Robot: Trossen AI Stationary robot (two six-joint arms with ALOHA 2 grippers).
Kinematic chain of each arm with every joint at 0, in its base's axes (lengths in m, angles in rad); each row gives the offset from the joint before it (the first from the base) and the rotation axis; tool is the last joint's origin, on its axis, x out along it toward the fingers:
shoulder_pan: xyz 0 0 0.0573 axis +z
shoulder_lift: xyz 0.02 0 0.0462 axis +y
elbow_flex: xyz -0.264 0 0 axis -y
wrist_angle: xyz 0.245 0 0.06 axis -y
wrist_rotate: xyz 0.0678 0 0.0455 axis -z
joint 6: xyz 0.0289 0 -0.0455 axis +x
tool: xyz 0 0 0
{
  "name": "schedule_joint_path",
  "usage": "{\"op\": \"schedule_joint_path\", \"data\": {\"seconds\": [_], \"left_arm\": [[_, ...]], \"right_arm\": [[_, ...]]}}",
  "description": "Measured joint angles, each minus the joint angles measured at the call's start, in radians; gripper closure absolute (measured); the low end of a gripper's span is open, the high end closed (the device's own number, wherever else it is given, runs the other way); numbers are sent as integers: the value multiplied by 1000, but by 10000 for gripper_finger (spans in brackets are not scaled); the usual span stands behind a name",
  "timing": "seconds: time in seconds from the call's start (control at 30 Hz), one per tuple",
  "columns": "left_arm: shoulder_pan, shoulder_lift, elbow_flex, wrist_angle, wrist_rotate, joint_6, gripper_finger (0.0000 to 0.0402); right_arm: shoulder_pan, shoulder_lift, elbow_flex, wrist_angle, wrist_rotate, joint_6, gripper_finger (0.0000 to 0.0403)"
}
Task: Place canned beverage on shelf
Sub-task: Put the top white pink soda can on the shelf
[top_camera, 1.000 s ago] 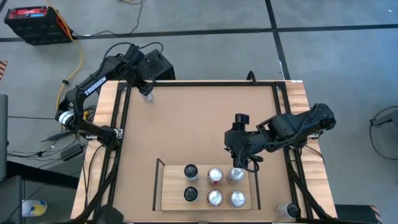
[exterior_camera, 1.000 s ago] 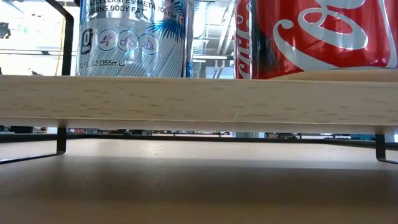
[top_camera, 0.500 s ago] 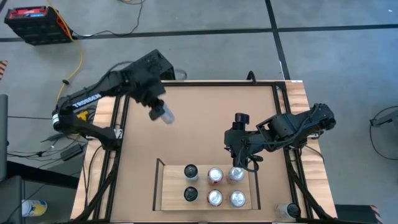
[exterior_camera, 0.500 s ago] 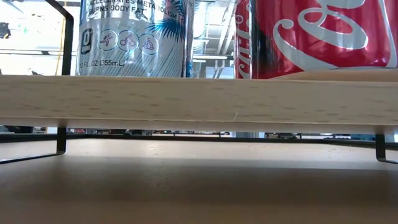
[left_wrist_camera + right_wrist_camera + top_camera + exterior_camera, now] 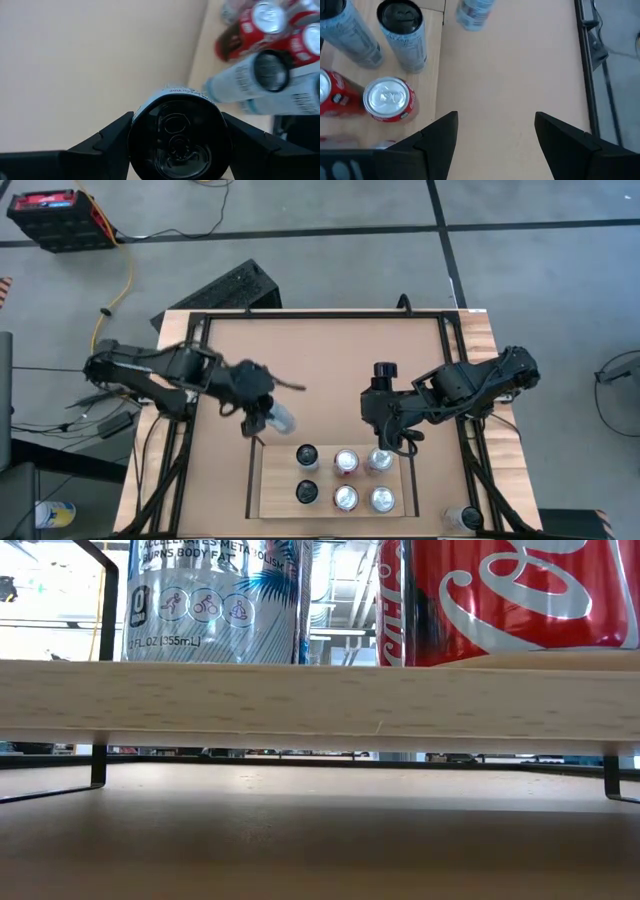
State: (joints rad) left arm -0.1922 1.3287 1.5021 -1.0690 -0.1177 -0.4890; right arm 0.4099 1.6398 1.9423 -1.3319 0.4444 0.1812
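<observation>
The shelf [image 5: 275, 480], a pale board with black end rails, lies on the brown table near its near edge and carries several upright cans [image 5: 346, 463]. The low view shows its board [image 5: 320, 705] with a white-and-blue can [image 5: 215, 600] and a red can [image 5: 510, 595] on top. My left gripper [image 5: 268, 418] hangs over the table just beyond the shelf's far left corner, shut on a pale can [image 5: 283, 418] with a dark top [image 5: 175, 145]. My right gripper [image 5: 385, 442] hovers open above the shelf's far right cans, with nothing between its fingers [image 5: 440, 132]. My left gripper pinches the pale can between its two fingers [image 5: 112, 132], on opposite sides of the wall just below the top rim [image 5: 137, 125]. The fingers slant down from the table's left and lie along the can. The can is lifted clear of the table, tilted, bottom end away from the wrist.
Black frame rails [image 5: 195, 380] run along the table's edges. Bare brown tabletop [image 5: 330, 360] lies beyond the shelf. One more can [image 5: 462, 520] stands at the near right corner inside the frame. A black box [image 5: 235, 285] sits past the far left corner.
My left gripper has swung from the table's far left corner toward the near edge and the shelf, rolling as it went, with the pale can carried clear of the table. The right arm has kept its place.
</observation>
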Motion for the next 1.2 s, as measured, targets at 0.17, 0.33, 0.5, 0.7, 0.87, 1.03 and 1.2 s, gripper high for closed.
{"op": "schedule_joint_path", "data": {"seconds": [0.17, 0.33, 0.5, 0.7, 0.87, 1.03, 1.2], "left_arm": [[-117, 40, -2, 33, -42, -144, 167], [-198, 102, -2, 30, -77, -254, 167], [-227, 146, 4, 17, -76, -313, 167], [-227, 144, 5, -10, -77, -381, 167], [-233, 142, 5, -40, -58, -426, 167], [-233, 142, 5, -35, -53, -473, 167], [-245, 142, 5, -29, -19, -514, 167]], "right_arm": [[-19, 0, 0, 1, -24, -78, 117], [-49, 0, 0, 5, -67, -161, 117], [-94, 0, 0, 9, -111, -243, 117], [-152, 0, 0, 24, -188, -312, 117], [-219, -56, 0, 19, -203, -428, 117], [-350, -157, 2, 84, -305, -459, 117], [-433, -203, 2, 125, -423, -490, 117]]}}
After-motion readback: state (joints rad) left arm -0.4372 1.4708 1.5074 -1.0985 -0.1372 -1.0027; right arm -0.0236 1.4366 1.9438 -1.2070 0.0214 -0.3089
